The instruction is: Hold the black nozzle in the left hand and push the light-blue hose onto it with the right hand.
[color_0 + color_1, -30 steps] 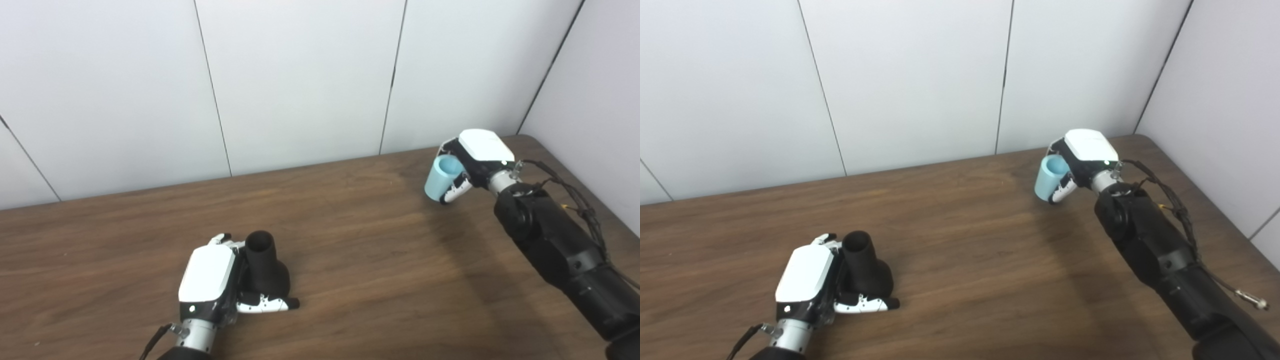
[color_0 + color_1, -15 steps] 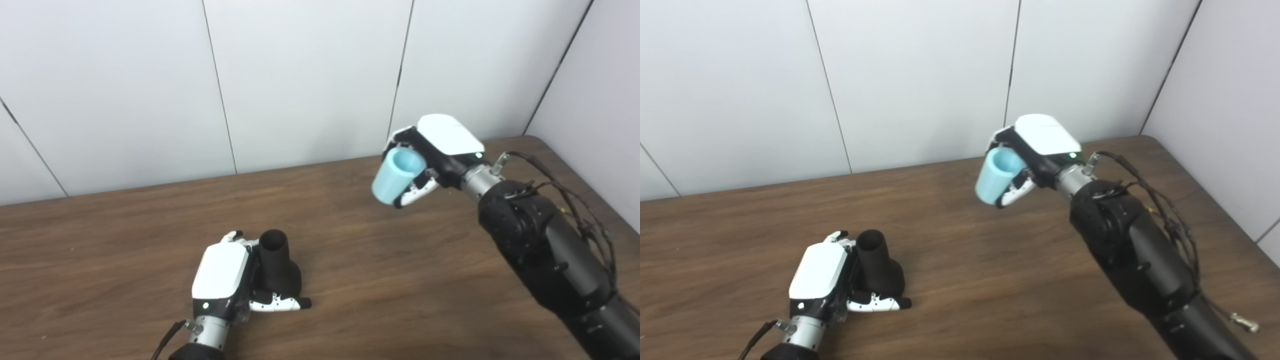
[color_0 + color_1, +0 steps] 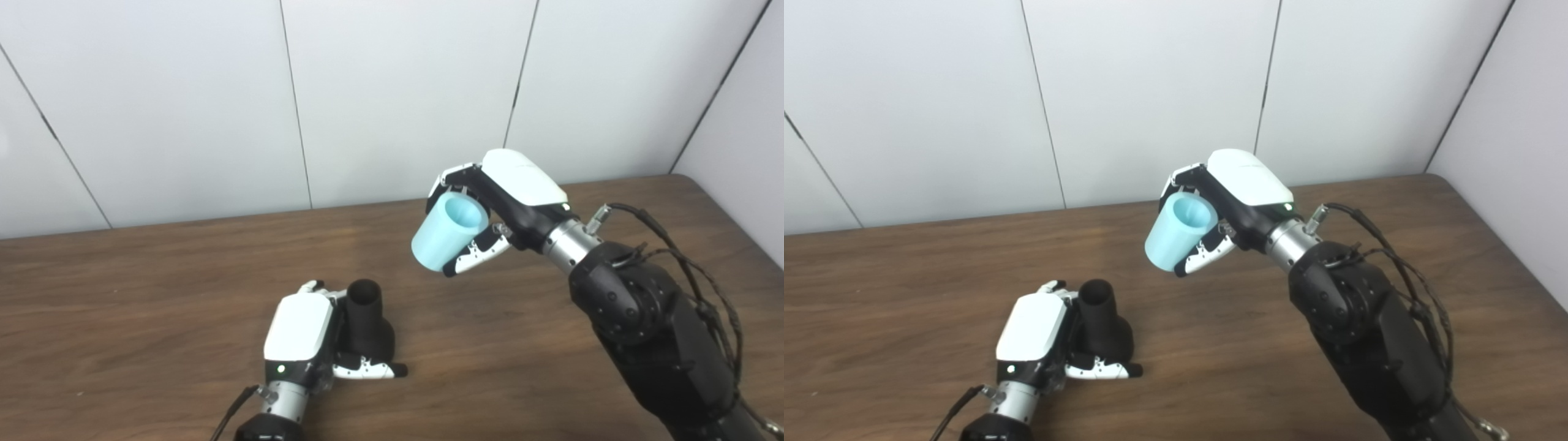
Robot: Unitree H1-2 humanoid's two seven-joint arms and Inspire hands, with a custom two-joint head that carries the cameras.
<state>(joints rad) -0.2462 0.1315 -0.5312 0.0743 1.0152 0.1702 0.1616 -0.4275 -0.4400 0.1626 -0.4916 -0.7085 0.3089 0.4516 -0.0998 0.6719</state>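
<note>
The black nozzle (image 3: 367,324) stands on the wooden table (image 3: 153,294) with its narrow open neck pointing up and its wide base down. My left hand (image 3: 306,340) is shut on the nozzle, wrapped around its base from the left, thumb across the front. My right hand (image 3: 508,196) is shut on the light-blue hose (image 3: 449,231), a short tube held in the air, tilted with one open end up toward me. The hose hangs above and to the right of the nozzle, apart from it.
White wall panels (image 3: 398,92) stand behind the table, and another wall closes off the right side. Black cables (image 3: 692,269) loop along my right forearm. The table's far right corner (image 3: 686,180) is rounded.
My right hand has carried the hose up off the far right of the table and leftward toward the nozzle. The camera has panned, shifting the scene right. The left hand stays put.
</note>
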